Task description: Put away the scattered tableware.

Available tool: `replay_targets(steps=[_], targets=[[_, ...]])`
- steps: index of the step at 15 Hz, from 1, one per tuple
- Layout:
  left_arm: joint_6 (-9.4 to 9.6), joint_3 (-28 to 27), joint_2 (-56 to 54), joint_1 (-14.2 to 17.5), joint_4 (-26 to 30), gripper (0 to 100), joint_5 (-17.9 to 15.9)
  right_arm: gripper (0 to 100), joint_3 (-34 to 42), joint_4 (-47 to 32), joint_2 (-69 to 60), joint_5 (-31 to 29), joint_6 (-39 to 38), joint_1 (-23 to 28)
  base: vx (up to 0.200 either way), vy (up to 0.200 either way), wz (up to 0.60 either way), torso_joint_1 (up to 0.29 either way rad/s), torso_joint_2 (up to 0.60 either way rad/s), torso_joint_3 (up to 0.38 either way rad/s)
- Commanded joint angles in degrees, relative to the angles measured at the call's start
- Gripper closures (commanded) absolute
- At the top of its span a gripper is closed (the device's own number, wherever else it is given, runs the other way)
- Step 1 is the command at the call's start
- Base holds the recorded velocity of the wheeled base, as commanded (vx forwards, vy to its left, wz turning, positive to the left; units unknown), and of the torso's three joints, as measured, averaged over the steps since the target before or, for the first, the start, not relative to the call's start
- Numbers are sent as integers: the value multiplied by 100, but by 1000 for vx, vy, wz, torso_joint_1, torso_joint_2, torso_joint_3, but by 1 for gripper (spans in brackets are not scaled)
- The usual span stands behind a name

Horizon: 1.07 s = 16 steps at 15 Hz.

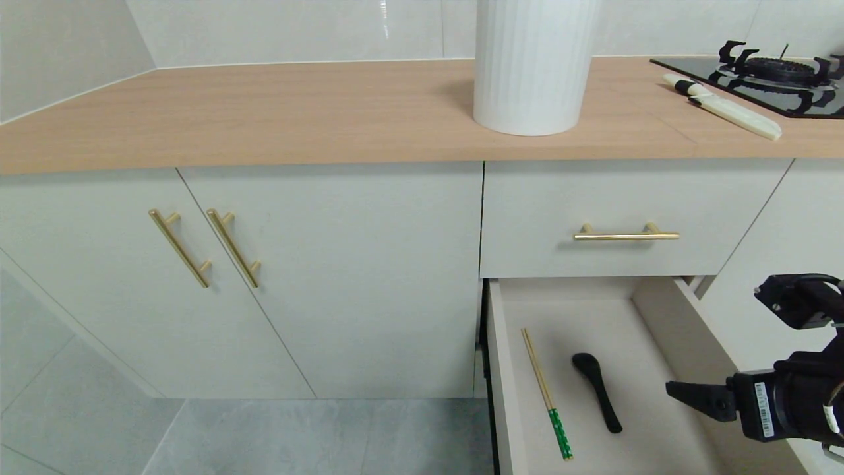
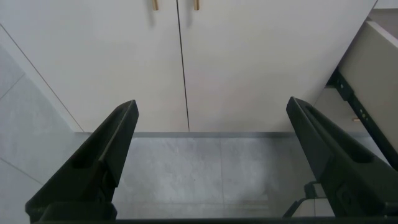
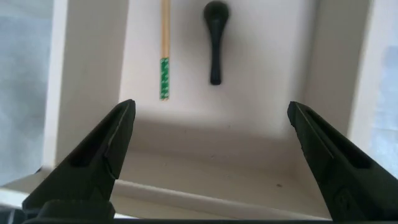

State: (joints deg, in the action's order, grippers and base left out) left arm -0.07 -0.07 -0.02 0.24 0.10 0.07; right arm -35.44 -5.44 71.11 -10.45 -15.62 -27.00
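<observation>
Open drawer (image 1: 633,323) — chopsticks (image 1: 546,394), black spoon (image 1: 599,394)

White ribbed canister (image 1: 531,66), stove (image 1: 771,72), wooden countertop (image 1: 264,112)

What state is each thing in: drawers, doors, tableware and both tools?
lower drawer: pulled open.
upper drawer: shut.
cabinet doors: both shut.
chopsticks: lying flat in the lower drawer.
black spoon: lying in the lower drawer, beside the chopsticks, not touching them.
knife: lying on the counter by the hob.
left tool: open, empty.
right tool: open, empty, over the lower drawer.
</observation>
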Motion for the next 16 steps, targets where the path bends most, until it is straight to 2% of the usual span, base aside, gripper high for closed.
replay_targets(steps=[1,5,9,13,16], targets=[[-1,-1,2,2,-1,0,1,0,11,-239,-141,-71,6,-323,-200,0,0,7,2,7],[-1,-1,2,2,-1,0,1,0,19,-432,-299,-80,24,-569,-200,0,0,1,2,4],[-1,-1,2,2,-1,0,1,0,28,-1065,-396,-19,278,-824,-200,0,0,0,4,2],[-1,-1,2,2,-1,0,1,0,37,-1302,35,482,278,-982,0,0,0,0,0,0],[-1,-1,2,2,-1,0,1,0,107,-1144,720,473,147,-965,0,0,0,0,0,0]])
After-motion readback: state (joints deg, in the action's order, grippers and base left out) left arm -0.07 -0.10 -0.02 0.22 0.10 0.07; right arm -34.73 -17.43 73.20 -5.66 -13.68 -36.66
